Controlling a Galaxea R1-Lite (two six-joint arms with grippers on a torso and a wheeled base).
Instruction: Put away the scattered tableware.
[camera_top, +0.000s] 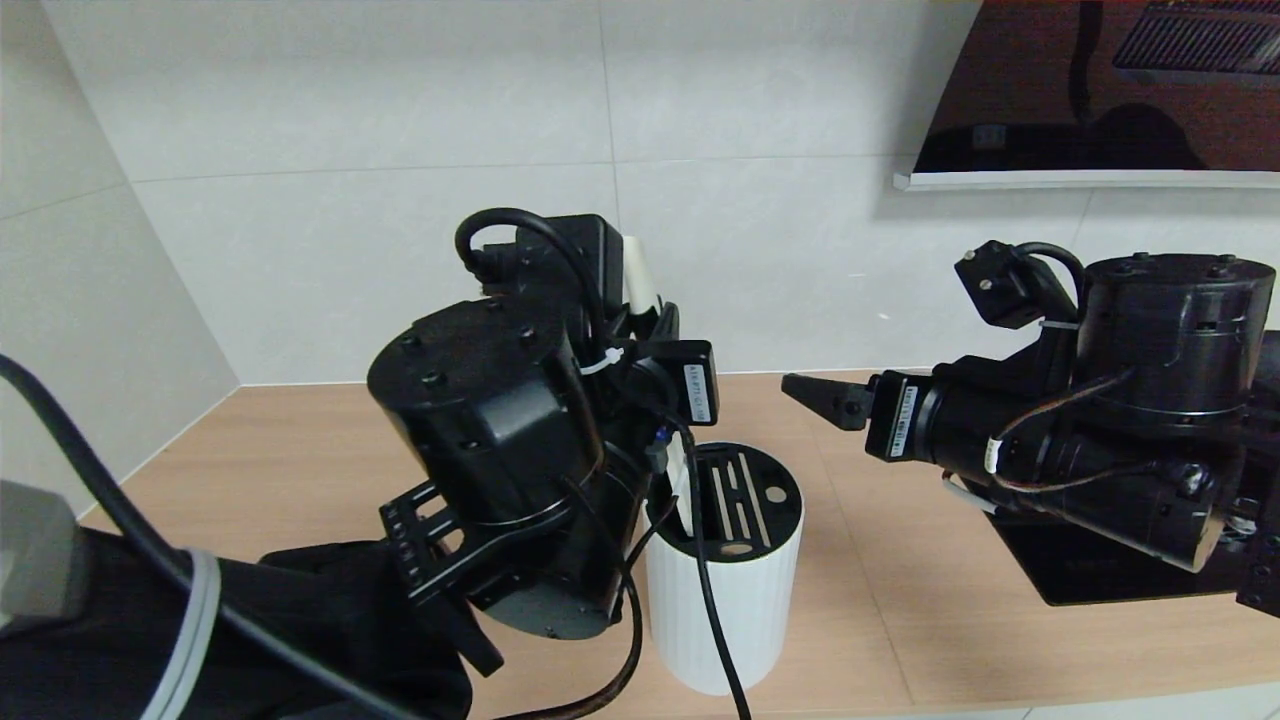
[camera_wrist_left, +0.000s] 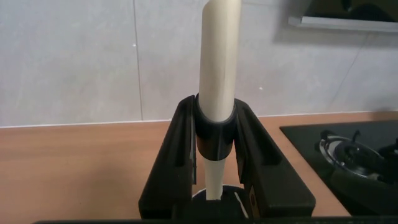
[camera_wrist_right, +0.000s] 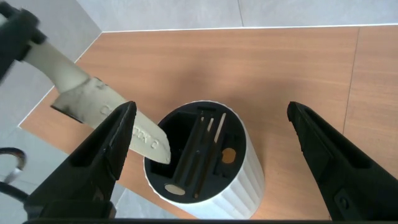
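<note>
A knife with a cream handle (camera_top: 638, 272) (camera_wrist_left: 219, 62) and a pale blade (camera_wrist_right: 115, 115) hangs point down, held upright by my left gripper (camera_top: 652, 325) (camera_wrist_left: 214, 134), which is shut on its handle. The blade tip sits at the rim of the white ribbed knife holder (camera_top: 725, 600) (camera_wrist_right: 208, 168), at an opening in its black slotted top. My right gripper (camera_top: 825, 398) (camera_wrist_right: 210, 111) hovers to the right of the holder, a little above it. It is open, with nothing between its fingers.
The holder stands on a wooden counter (camera_top: 880, 560) near its front edge. A black cooktop (camera_top: 1090, 575) (camera_wrist_left: 348, 155) lies on the right, under a range hood (camera_top: 1090, 100). Tiled walls close the back and left.
</note>
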